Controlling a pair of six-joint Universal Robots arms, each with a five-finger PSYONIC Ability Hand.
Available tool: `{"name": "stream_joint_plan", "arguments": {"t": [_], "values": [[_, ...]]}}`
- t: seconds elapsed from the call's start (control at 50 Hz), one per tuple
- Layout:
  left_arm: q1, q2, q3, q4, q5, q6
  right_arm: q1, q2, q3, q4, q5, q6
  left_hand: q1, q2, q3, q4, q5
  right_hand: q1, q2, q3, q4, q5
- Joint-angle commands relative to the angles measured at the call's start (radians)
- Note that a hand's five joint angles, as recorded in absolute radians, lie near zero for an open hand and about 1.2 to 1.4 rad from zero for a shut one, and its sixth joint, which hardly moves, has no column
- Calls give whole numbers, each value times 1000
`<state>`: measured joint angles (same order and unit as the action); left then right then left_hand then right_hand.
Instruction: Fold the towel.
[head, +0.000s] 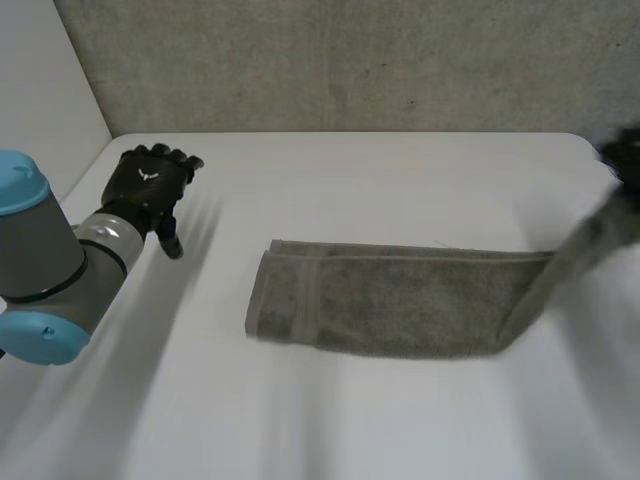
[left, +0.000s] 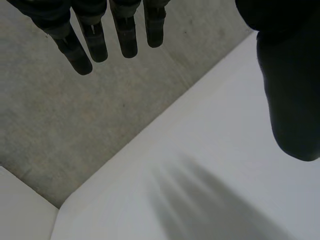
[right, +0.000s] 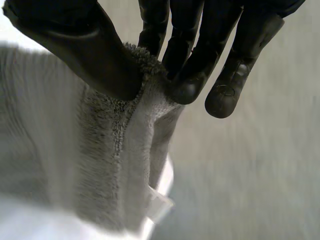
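Surface: smooth white table (head: 330, 420), broad and bare on the near side.
Left arm (head: 40, 270): grey joint with light-blue caps, near the table's left edge.
Left hand (head: 148, 185): black, fingers straight and relaxed, thumb apart, holding nothing, over bare table well apart from the cloth.
Cloth: grey terry towel (head: 390, 300), nubby pile with a flat-woven band near its left end, lying as a long folded strip across the table's middle, right end raised off the surface.
Right hand (right: 85, 55): black, thumb and fingers pinching that raised end; small white tag (right: 160, 202) hanging below.
Edges: straight far table edge, rounded right corner, open white space around the strip.
Background: rough mottled grey wall (head: 350, 60); plain white panel (head: 40, 80) at left.
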<state>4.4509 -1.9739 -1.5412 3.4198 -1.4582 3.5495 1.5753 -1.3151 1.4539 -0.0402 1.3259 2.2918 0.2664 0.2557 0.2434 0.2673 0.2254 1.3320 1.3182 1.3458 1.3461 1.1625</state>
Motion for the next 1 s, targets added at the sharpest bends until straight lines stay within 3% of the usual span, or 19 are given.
{"name": "stream_joint_plan", "arguments": {"t": [0.02,0.04,0.08,0.12,0.28,0.3,0.32,0.34,0.36,0.38,0.4,0.48,0.54,0.66,0.8,0.9,1.0], "values": [[-25,1,35,-5,-8,-58,495,104,-101,-105,47,40,-85,-74,-62,-86,-219,64,78,50,50,59],[-25,1,35,-5,-8,-58,496,105,-101,-106,47,40,-85,-74,-62,-86,-219,64,78,50,50,59],[-38,1,30,-7,-11,-60,641,175,-99,-164,50,41,-85,-74,-62,-86,-219,64,78,50,50,59],[-44,1,26,-5,-11,-58,690,212,-95,-185,50,40,-85,-74,-62,-86,-219,64,78,50,50,59],[-71,0,19,-4,-11,-60,791,393,-102,-199,35,43,-85,-74,-62,-86,-219,64,78,50,50,59],[-74,-2,21,-2,-11,-60,798,405,-104,-202,41,38,-85,-74,-62,-86,-219,-147,-133,-161,-161,-152],[-74,-2,21,-2,-11,-60,798,405,-104,-202,41,38,-85,-74,-62,-86,-219,-149,-135,-163,-163,-154],[-82,-3,26,-2,-11,-60,796,410,-104,-204,55,40,-85,-74,-62,-86,-219,-722,-708,-735,-736,-727],[-82,-3,26,-2,-11,-60,796,410,-104,-204,55,40,-85,-74,-62,-86,-219,-727,-714,-741,-741,-732],[-90,-5,30,-2,-11,-60,793,409,-101,-204,59,41,-85,-74,-62,-86,-219,-1128,-1115,-1142,-1143,-1134],[-104,-6,33,-2,-13,-60,789,396,-93,-202,59,49,-85,-74,-62,-86,-219,-1157,-1144,-1171,-1172,-1163],[-128,-8,39,-1,-11,-60,772,358,-73,-195,67,87,-82,-72,-59,-83,-216,-1157,-1144,-1171,-1172,-1163],[-160,-11,50,-1,-11,-60,733,252,-15,-191,64,152,-82,-72,-59,-83,-216,-1157,-1144,-1171,-1172,-1163],[-240,-16,55,-1,-13,-81,566,67,175,-187,64,336,-79,-69,-56,-80,-213,-1157,-1144,-1171,-1172,-1163],[-275,-28,52,1,-11,-101,436,42,347,-185,50,380,-76,-66,-53,-77,-210,-1157,-1144,-1171,-1172,-1163],[-297,-51,53,3,-13,-103,370,54,418,-191,42,377,-73,-63,-50,-74,-207,-1012,-998,-1026,-1026,-1017],[-303,-65,52,3,-13,-103,325,125,418,-191,44,348,-73,-63,-50,-74,-207,-661,-647,-675,-675,-666]]}}
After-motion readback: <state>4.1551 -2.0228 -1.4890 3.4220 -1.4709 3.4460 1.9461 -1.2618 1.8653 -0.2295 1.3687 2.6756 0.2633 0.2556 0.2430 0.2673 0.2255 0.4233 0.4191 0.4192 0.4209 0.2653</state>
